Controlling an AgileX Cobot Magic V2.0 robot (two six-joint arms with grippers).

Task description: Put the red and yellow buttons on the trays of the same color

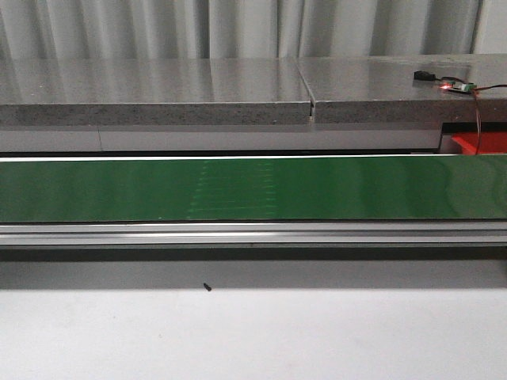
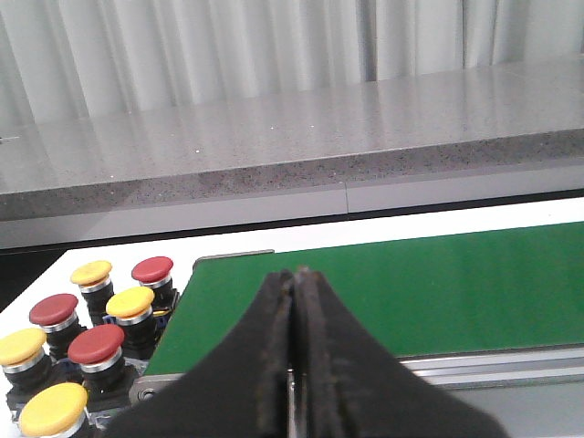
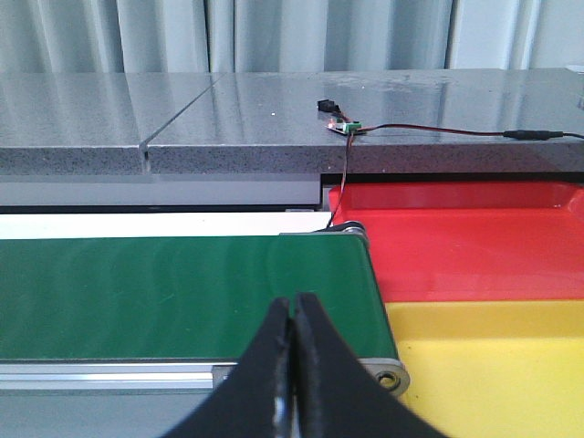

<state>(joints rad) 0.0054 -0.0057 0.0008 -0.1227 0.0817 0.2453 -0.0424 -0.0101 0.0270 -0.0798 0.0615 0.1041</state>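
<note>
1. Presently, a long green conveyor belt (image 1: 253, 188) with a silver aluminium side rail (image 1: 253, 233) is running across the front view, left to right, its surface bare in that view.
2. A grey speckled stone ledge (image 1: 150, 95) is lying behind the belt, with pale pleated curtains (image 1: 238, 28) hanging beyond it.
3. A small green circuit board (image 1: 458, 86) with a red light is sitting on the ledge at the right, a thin wire (image 1: 478, 119) trailing down from it.
4. A white table (image 1: 253, 336) is filling the foreground, with one tiny dark speck (image 1: 207, 286) lying on it.
5. The left gripper (image 2: 294, 283), black, is showing its fingers (image 2: 274, 319) pressed together and holding nothing, hanging over the left end of the belt.
6. Red mushroom-head push buttons, such as the one at (image 2: 96, 345), and yellow mushroom-head push buttons, such as the one at (image 2: 130, 302), are standing clustered just beside the belt's left end, four yellow and three red visible, each on a black base with a metal collar.
7. The right gripper (image 3: 292, 306), black, is likewise showing its fingers (image 3: 315, 347) closed against each other and empty, hanging over the right end of the belt.
8. A red plastic tray (image 3: 474, 233) is sitting just past the belt's right end roller, on the ledge side.
9. A yellow plastic tray (image 3: 493, 365) is adjoining the red one on the near side; both are holding no buttons in the visible parts.
</note>
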